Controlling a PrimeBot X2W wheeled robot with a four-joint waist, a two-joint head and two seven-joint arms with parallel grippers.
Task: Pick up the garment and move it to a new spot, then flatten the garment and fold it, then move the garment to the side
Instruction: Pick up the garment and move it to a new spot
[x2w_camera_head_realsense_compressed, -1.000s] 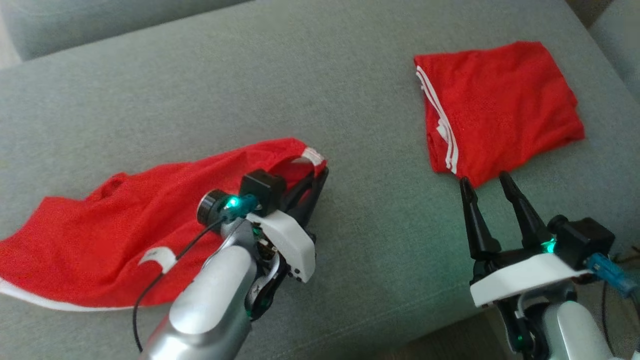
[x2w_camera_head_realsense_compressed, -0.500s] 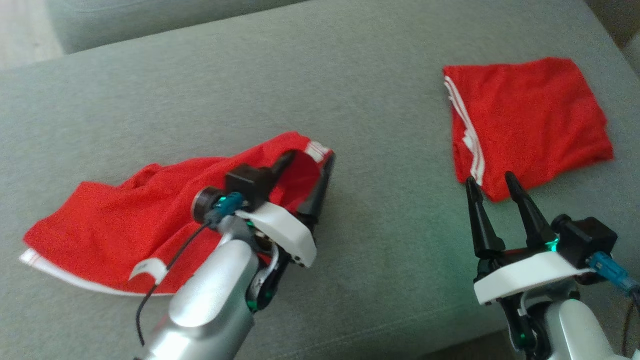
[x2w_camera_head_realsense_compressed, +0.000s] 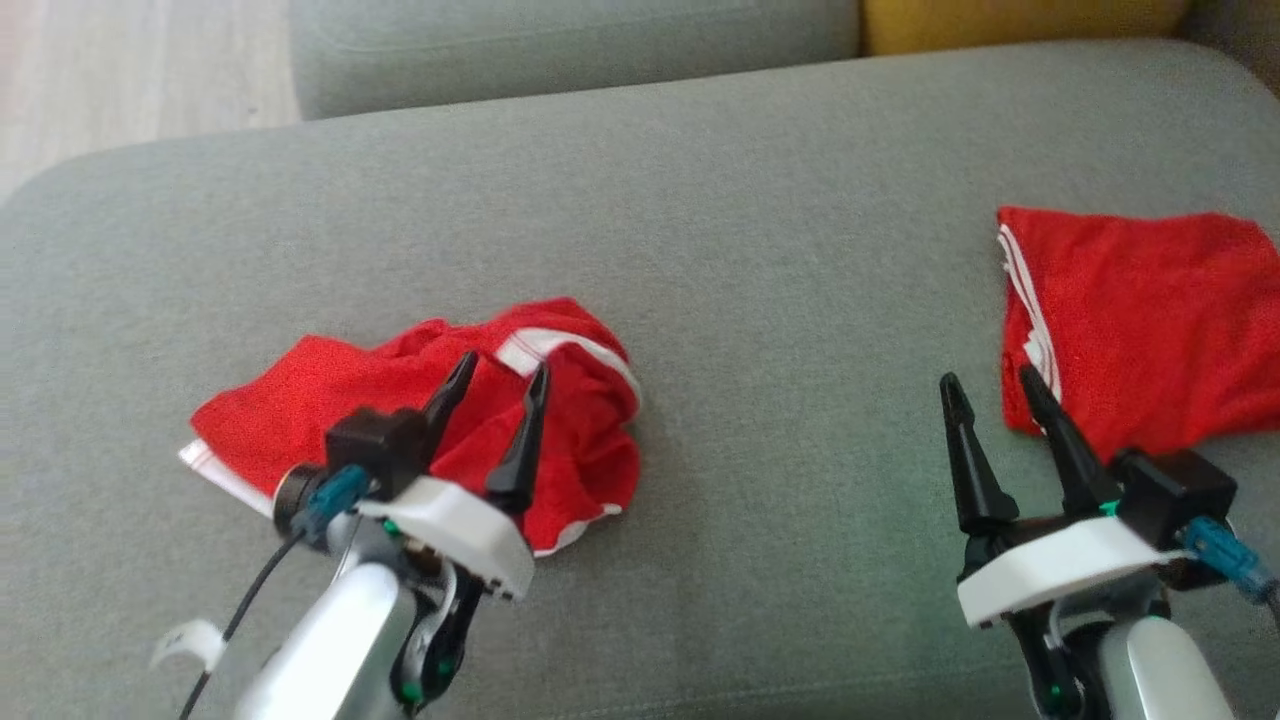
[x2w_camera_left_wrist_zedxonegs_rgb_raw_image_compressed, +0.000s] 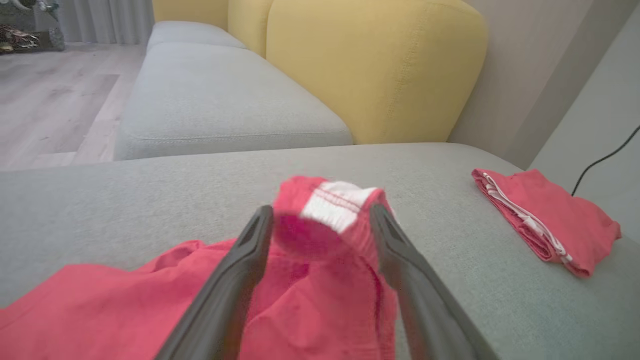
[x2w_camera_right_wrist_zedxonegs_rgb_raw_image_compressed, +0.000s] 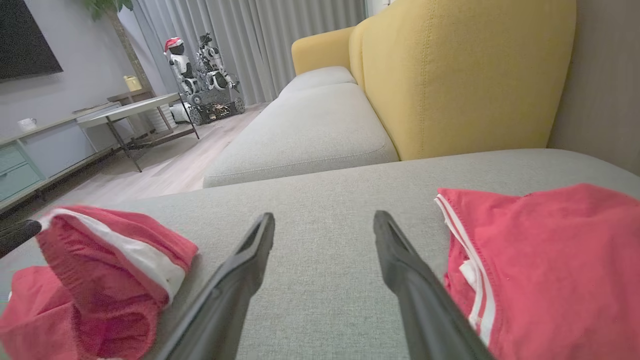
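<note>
The garment (x2w_camera_head_realsense_compressed: 330, 405) is red mesh cloth with white trim, lying bunched in a heap on the grey sofa cushion (x2w_camera_head_realsense_compressed: 760, 250) at the left. My left gripper (x2w_camera_head_realsense_compressed: 505, 366) hovers over its right part with jaws open. In the left wrist view a white-banded fold of the garment (x2w_camera_left_wrist_zedxonegs_rgb_raw_image_compressed: 335, 207) rises between the spread fingers of the left gripper (x2w_camera_left_wrist_zedxonegs_rgb_raw_image_compressed: 321, 210), blurred. My right gripper (x2w_camera_head_realsense_compressed: 988, 377) is open and empty above bare cushion; the right wrist view has this gripper (x2w_camera_right_wrist_zedxonegs_rgb_raw_image_compressed: 325, 216) with the garment (x2w_camera_right_wrist_zedxonegs_rgb_raw_image_compressed: 100, 270) at its left.
A second red garment (x2w_camera_head_realsense_compressed: 1150, 320), folded flat with white stripes, lies at the right of the cushion (x2w_camera_right_wrist_zedxonegs_rgb_raw_image_compressed: 325, 190), just right of my right gripper. Yellow backrests (x2w_camera_left_wrist_zedxonegs_rgb_raw_image_compressed: 375, 65) and another grey seat (x2w_camera_left_wrist_zedxonegs_rgb_raw_image_compressed: 215, 100) stand behind. Wooden floor (x2w_camera_head_realsense_compressed: 120, 90) lies far left.
My left gripper opened and let go of the garment's banded edge, and the cloth settled into a heap. The head camera also shifted, sliding the whole scene right and down.
</note>
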